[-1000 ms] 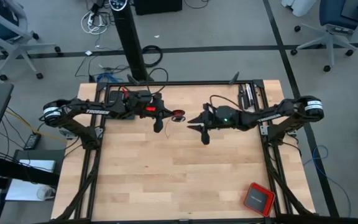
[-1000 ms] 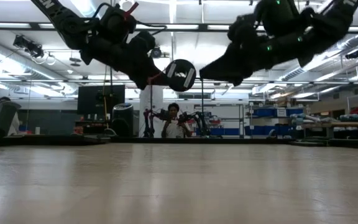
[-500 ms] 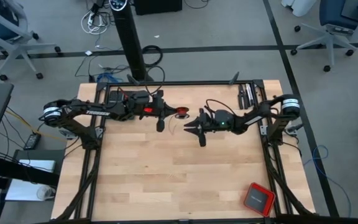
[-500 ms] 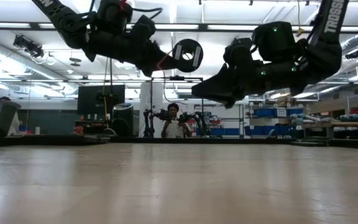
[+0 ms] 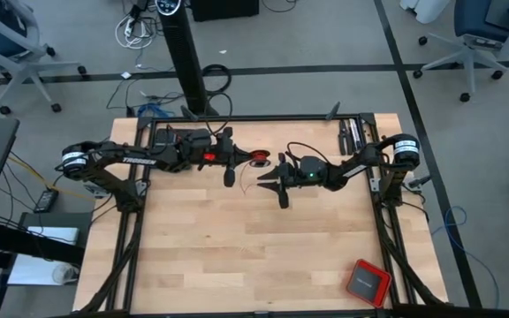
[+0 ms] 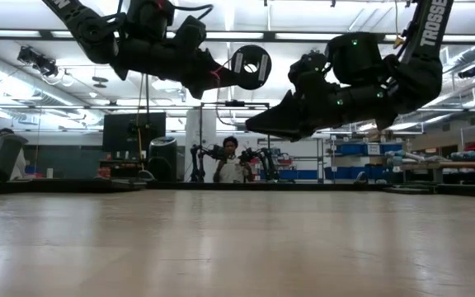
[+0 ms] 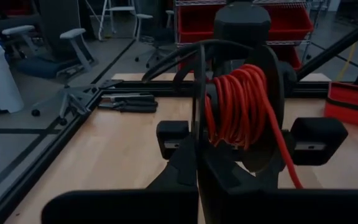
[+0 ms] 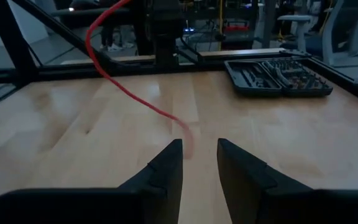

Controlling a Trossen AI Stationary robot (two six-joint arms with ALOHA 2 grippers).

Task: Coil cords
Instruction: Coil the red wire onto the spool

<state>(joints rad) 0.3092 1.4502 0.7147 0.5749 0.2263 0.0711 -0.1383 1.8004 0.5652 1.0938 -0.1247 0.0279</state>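
The left gripper (image 5: 235, 160) hangs above the far half of the counter (image 5: 237, 256), its jaws clamped together on a dark spool (image 6: 250, 67). The left wrist view shows the red cord (image 7: 241, 106) wound in tight turns around that spool, just ahead of the jaws, with one strand running off the coil and down past them. In the low view the spool sits at the tip of the left arm, clear of the counter.

Right of it, the right gripper (image 5: 270, 184) points toward the spool, near it but not touching. Its jaws stand apart with nothing between them. In the right wrist view the loose strand of the cord curves down from the spool side and ends blurred just ahead of the gap between the fingers (image 8: 166, 163); whether it touches them cannot be told. A tool tray (image 8: 277, 76) lies on the counter beyond the right jaws, and a red box (image 5: 367, 282) rests well apart at the near right corner.
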